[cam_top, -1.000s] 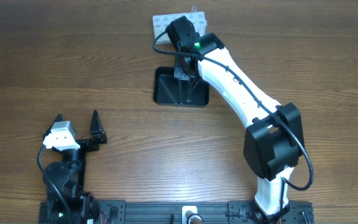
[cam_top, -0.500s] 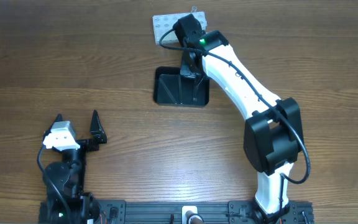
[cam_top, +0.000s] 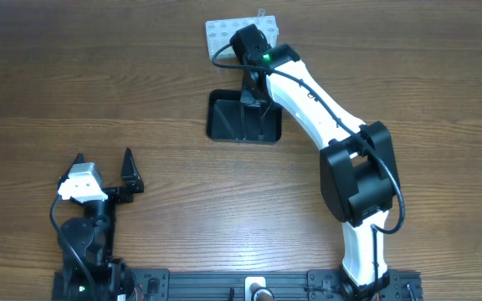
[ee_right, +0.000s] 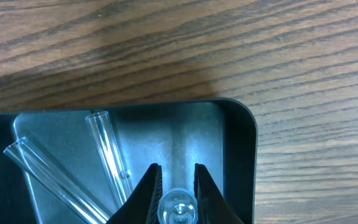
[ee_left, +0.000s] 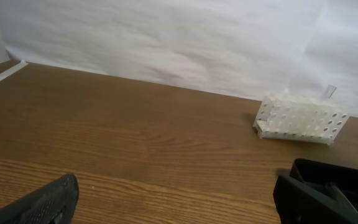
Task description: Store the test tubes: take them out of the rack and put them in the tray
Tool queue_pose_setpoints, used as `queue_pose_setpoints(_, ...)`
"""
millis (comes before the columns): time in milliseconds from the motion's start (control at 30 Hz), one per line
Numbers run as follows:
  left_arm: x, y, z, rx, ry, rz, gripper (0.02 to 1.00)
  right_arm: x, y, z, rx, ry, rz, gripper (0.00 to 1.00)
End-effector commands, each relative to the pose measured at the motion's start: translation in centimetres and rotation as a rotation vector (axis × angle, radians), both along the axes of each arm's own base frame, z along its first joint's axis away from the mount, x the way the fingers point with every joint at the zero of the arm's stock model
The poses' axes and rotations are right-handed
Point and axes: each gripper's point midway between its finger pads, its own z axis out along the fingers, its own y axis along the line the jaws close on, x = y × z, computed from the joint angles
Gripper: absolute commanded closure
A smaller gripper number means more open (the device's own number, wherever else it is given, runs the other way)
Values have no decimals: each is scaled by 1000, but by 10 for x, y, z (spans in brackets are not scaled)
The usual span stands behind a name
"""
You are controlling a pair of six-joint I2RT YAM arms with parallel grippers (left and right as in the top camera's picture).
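Partway: two tubes (ee_right: 107, 155) in the tray (ee_right: 238, 155) by the far edge of the bench (cam_top: 99, 75). In the right end effector (ee_right: 177, 180), clamped tight, a third tube (ee_right: 178, 211) over the tray floor (not yet let go); one more tube (ee_left: 330, 91) left in the rack (ee_left: 300, 118); left end effector (cam_top: 104, 157) spread wide.

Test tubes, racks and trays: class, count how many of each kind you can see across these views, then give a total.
Test tubes: 4 (tube and tube lying in the tray, tube held in the right gripper, tube standing in the rack)
Rack: 1
Tray: 1
Total: 6
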Motion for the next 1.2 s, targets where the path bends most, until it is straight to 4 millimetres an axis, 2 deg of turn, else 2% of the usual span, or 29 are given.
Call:
queue_pose_setpoints(33, 0, -3, -1, 17, 0, -18, 23, 6, -4, -8, -20, 1, -8, 925)
queue_pose_setpoints(267, 0, -3, -1, 17, 0, -18, 20, 10, -6, -23, -28, 14, -15, 910)
queue_pose_setpoints(467, 0, -3, -1, 17, 0, -18, 20, 18, -6, -32, -24, -1, -23, 822)
queue_pose_setpoints(600, 0, -3, -1, 17, 0, -18, 20, 21, -7, -38, -25, 1, -27, 805)
queue_pose_setpoints(733, 0, -3, -1, 17, 0, -18, 20, 21, -7, -42, -27, 4, -27, 656)
queue_pose_setpoints(833, 0, -3, -1, 17, 0, -18, 20, 23, -6, -41, -22, -5, -26, 623)
queue_pose_setpoints(900, 0, -3, -1, 17, 0, -18, 20, 26, -4, -33, -18, -20, -13, 608)
queue_pose_setpoints(967, 0, -3, -1, 17, 0, -18, 20, 32, 0, -17, -5, -51, 1, 584)
queue_pose_setpoints(1033, 0, -3, -1, 17, 0, -18, 20, 39, 4, 7, 10, -92, 16, 573)
queue_pose_setpoints(1200, 0, -3, -1, 17, 0, -18, 20, 62, 14, 84, 61, -242, 46, 529)
